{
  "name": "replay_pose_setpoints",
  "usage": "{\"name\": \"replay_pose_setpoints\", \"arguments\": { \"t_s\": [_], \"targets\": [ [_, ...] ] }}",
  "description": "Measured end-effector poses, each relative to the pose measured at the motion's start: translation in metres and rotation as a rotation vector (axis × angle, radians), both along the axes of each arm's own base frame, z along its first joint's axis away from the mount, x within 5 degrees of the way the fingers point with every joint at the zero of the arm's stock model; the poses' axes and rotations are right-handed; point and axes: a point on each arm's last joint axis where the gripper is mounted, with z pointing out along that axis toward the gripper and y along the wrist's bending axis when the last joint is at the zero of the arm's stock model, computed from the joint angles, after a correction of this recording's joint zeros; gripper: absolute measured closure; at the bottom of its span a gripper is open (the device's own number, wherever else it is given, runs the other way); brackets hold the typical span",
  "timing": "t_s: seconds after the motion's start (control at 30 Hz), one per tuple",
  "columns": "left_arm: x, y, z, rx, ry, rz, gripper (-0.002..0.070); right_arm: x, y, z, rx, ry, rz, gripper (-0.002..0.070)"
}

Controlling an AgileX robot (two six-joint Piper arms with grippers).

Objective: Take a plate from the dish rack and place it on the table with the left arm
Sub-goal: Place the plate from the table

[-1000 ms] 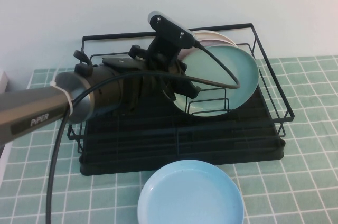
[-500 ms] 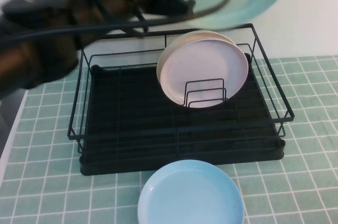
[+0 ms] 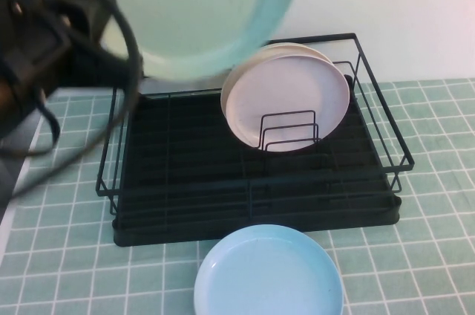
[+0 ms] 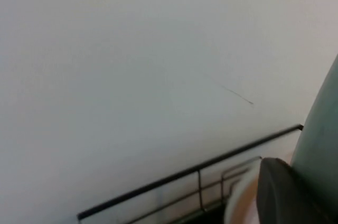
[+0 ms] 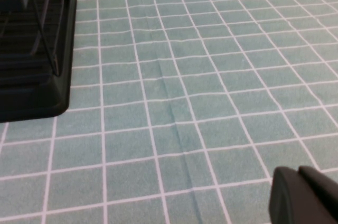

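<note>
**Mint plate up in the air above the rack**

The mint-green plate is held high, clear of the dish rack, tilted with its face toward the camera and blurred, up at the rack's back-left corner. The left arm is a dark blur at the left edge with black cables looping across it. The left gripper shows in the wrist view as one dark finger pressed right against the plate's edge, so it is clamped on the plate. In the rack, a pale pink plate stands upright against the small wire dividers. In front of the rack, a light blue plate lies flat on the green tiled table. The right gripper sits low over bare tiles beside the rack's corner; only a dark tip shows, and I cannot tell how its fingers stand.
</note>
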Motion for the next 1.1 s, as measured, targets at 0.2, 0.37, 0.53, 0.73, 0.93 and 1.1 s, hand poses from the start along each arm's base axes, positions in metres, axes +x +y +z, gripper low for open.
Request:
{"name": "replay_pose_setpoints", "arguments": {
  "t_s": [0.2,0.37,0.53,0.73,0.93,1.1],
  "targets": [
    [-0.015,-0.019,-0.033,0.069,0.027,-0.268,0.0641,0.0,0.0,0.0,0.0,0.0,0.0,0.0678],
    [-0.017,-0.035,-0.055,0.14,0.082,-0.439,0.0641,0.0,0.0,0.0,0.0,0.0,0.0,0.0678],
    [-0.022,-0.052,-0.086,0.393,0.294,-0.697,0.0642,0.0,0.0,0.0,0.0,0.0,0.0,0.0678],
    [-0.011,-0.038,-0.121,0.618,0.858,-0.535,0.0642,0.0,0.0,0.0,0.0,0.0,0.0,0.0678],
    [0.0,-0.028,-0.132,0.472,1.074,-0.188,0.0642,0.0,0.0,0.0,0.0,0.0,0.0,0.0678],
    [0.004,-0.036,-0.136,0.331,1.131,-0.132,0.0643,0.0,0.0,0.0,0.0,0.0,0.0,0.0678]
  ]
}}
